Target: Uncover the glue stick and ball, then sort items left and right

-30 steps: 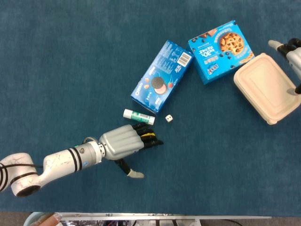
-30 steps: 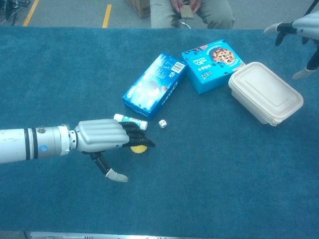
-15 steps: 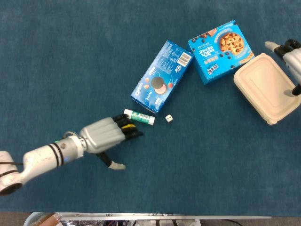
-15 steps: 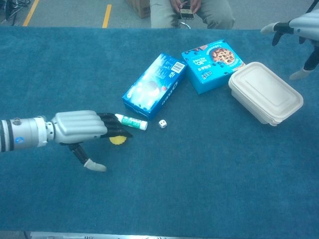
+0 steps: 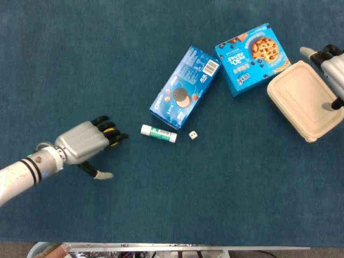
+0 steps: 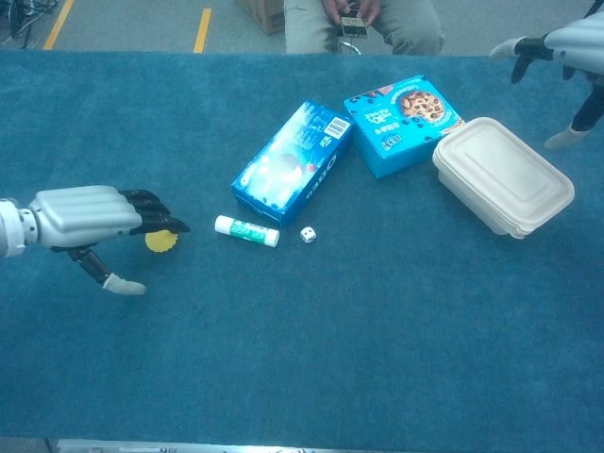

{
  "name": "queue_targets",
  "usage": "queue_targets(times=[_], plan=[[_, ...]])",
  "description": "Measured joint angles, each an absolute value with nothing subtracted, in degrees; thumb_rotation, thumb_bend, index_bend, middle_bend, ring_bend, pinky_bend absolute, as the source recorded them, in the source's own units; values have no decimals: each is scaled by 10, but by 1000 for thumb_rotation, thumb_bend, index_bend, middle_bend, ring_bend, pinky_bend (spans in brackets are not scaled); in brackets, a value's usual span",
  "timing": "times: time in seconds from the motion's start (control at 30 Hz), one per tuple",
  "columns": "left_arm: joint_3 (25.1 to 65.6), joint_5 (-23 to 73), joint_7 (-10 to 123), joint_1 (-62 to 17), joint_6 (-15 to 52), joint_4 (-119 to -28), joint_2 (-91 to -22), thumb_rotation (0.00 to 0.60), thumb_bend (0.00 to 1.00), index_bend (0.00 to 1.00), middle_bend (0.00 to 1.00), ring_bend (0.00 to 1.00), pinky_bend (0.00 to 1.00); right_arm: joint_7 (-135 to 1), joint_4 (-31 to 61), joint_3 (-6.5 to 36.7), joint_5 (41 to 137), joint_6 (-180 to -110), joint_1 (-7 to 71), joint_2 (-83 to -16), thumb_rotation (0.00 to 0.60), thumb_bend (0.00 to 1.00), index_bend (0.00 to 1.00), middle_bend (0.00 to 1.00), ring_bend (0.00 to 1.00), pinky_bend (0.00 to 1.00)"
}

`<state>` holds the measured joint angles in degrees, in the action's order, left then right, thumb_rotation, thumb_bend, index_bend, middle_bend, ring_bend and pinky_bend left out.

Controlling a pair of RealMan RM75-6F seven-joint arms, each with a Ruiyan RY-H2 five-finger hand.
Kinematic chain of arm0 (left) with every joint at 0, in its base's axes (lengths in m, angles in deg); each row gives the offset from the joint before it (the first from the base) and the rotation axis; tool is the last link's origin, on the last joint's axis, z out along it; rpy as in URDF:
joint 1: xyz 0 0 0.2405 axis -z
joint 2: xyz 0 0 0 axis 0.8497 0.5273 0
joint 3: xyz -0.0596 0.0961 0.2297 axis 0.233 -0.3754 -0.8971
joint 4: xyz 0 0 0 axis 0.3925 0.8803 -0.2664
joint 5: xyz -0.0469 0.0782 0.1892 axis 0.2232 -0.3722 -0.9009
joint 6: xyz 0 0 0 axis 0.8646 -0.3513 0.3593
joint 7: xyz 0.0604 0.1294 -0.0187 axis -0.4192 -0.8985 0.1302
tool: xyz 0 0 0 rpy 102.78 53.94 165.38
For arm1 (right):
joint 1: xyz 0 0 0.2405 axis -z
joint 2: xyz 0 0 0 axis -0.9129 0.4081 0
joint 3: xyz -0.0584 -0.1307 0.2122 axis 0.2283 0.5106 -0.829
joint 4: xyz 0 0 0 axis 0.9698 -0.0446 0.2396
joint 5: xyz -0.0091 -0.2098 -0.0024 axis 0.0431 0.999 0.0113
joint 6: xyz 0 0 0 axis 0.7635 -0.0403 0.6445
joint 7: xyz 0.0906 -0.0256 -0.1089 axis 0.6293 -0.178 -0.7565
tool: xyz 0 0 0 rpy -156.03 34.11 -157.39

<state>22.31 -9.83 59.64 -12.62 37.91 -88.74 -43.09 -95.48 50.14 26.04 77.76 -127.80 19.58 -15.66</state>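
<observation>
While the small yellow ball (image 6: 162,240) sits on the blue desk (image 5: 226,193) under the dark fingertips of the left hand (image 5: 83,146), whose fingers lie over it with the thumb spread aside, I cannot tell whether it is gripped or only touched. To its right, well apart, lies the white glue stick (image 5: 158,133) with a green label, its writing too small to read. A white die (image 5: 192,135) lies beside it, an Oreo box (image 5: 185,87) and a blue cookie box (image 5: 253,58) behind, and the right hand (image 5: 332,67) hovers, fingers apart, at the beige lidded container (image 5: 305,100).
</observation>
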Motion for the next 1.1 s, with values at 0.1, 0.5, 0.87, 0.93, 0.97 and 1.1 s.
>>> queue_targets(times=[0.1,0.5,0.87,0.93,0.97,1.1], plan=[[224,-89,596,-132,379,-886,-421,191,168,243,153,61,35,-955,502,259,777,-1279,196,-157,600,14,87,268,146,334],[244,-52,587,-146,377,-895,-386,191,168,243,158,59,35,-942,501,254,785,-1280,204,-153,600,14,87,268,146,334],[267,-86,635,-135,363,-991,-378,190,168,243,165,56,35,-910,481,249,810,-1269,217,-152,600,13,87,268,146,332],[272,-91,635,-130,366,-999,-389,190,168,243,164,37,35,-904,476,248,813,-1267,219,-152,600,13,87,268,146,332],[275,-93,635,-128,367,-1001,-394,186,168,243,163,25,35,-900,473,248,814,-1265,221,-152,600,13,87,268,146,332],[292,-93,634,-118,375,-1006,-422,154,168,239,138,6,35,-890,464,246,819,-1260,225,-150,600,13,87,268,146,332]])
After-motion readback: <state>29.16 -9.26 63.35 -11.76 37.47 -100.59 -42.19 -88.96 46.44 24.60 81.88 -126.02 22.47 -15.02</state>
